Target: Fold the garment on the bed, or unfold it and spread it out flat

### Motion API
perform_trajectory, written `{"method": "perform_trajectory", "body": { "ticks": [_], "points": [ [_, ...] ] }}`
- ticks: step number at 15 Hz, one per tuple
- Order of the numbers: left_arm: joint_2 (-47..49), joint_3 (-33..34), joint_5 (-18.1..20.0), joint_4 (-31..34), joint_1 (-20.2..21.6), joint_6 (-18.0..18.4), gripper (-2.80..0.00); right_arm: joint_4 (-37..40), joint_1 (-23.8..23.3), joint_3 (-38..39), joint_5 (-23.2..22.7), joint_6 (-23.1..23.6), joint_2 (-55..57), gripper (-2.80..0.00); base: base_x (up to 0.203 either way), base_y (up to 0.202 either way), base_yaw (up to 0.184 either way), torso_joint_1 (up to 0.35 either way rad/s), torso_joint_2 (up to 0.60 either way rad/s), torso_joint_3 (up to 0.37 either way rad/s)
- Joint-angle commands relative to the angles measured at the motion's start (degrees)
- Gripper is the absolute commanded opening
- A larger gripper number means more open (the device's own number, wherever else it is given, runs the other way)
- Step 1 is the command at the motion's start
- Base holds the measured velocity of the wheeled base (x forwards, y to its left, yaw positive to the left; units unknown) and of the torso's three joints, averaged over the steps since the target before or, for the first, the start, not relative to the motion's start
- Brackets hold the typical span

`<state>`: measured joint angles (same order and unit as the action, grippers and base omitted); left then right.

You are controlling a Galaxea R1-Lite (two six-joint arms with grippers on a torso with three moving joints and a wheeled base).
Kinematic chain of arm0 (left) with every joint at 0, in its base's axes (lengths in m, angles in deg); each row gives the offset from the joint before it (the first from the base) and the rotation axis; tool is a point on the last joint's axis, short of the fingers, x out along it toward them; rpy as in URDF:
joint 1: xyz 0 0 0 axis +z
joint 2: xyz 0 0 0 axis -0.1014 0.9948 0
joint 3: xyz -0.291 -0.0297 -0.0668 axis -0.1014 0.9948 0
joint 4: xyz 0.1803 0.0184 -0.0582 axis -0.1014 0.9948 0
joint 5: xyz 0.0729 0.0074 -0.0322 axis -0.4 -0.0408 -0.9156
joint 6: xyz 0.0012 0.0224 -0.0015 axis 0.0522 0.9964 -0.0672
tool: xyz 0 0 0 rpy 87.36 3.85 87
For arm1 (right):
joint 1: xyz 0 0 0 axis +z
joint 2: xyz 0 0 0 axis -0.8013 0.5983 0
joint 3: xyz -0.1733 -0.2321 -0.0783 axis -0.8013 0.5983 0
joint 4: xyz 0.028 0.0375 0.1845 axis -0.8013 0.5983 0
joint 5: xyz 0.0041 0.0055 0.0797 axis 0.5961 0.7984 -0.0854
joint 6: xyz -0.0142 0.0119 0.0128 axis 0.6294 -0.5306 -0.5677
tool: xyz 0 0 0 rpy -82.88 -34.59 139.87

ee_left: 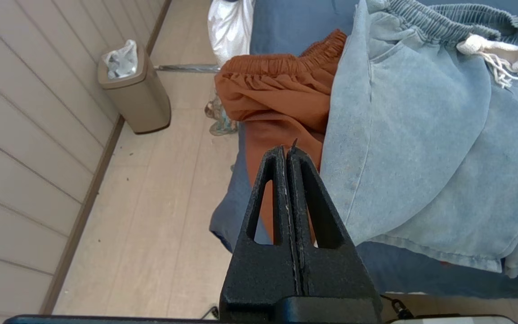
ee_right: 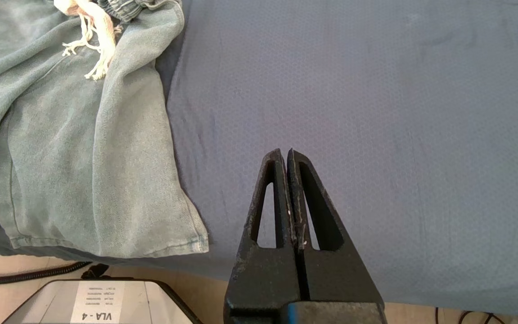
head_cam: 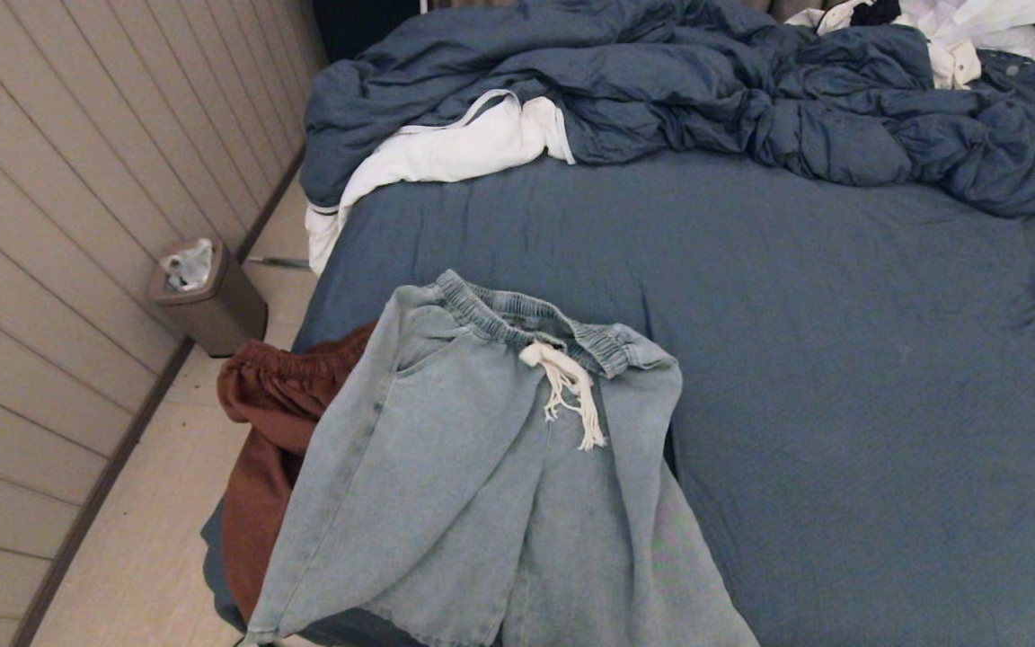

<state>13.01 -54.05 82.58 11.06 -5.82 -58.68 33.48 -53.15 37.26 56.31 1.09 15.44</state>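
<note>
A pair of light blue denim shorts (head_cam: 482,485) with an elastic waistband and a white drawstring (head_cam: 567,382) lies spread on the near left corner of the bed (head_cam: 841,359). Their hems reach the bed's front edge. The shorts (ee_left: 421,148) also show in the left wrist view, and their right leg (ee_right: 83,157) shows in the right wrist view. Neither arm appears in the head view. My left gripper (ee_left: 288,150) is shut and empty, hovering off the bed's corner beside the shorts. My right gripper (ee_right: 284,153) is shut and empty above bare sheet, to the right of the shorts.
A rust-brown garment (head_cam: 275,422) lies partly under the shorts and hangs over the bed's left edge. A rumpled dark blue duvet (head_cam: 706,90) with white lining fills the bed's far side, with more clothes (head_cam: 958,36) at the far right. A brown bin (head_cam: 207,301) stands by the wall.
</note>
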Motion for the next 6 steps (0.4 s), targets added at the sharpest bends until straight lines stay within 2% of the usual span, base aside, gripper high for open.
{"method": "perform_trajectory", "body": {
  "ticks": [1, 6],
  "points": [
    [0.1, 0.0, -0.1, -0.1, 0.0, -0.2, -2.80, 0.0, 0.0, 0.0, 0.0, 0.0, 0.1, -2.80, 0.000, 0.000, 0.000, 0.000, 0.00, 0.000],
    [0.0, 0.0, -0.2, -0.4, 0.0, -2.2, -2.80, 0.0, 0.0, 0.0, -0.1, 0.1, 0.0, -2.80, 0.000, 0.000, 0.000, 0.000, 0.00, 0.000]
  ]
}}
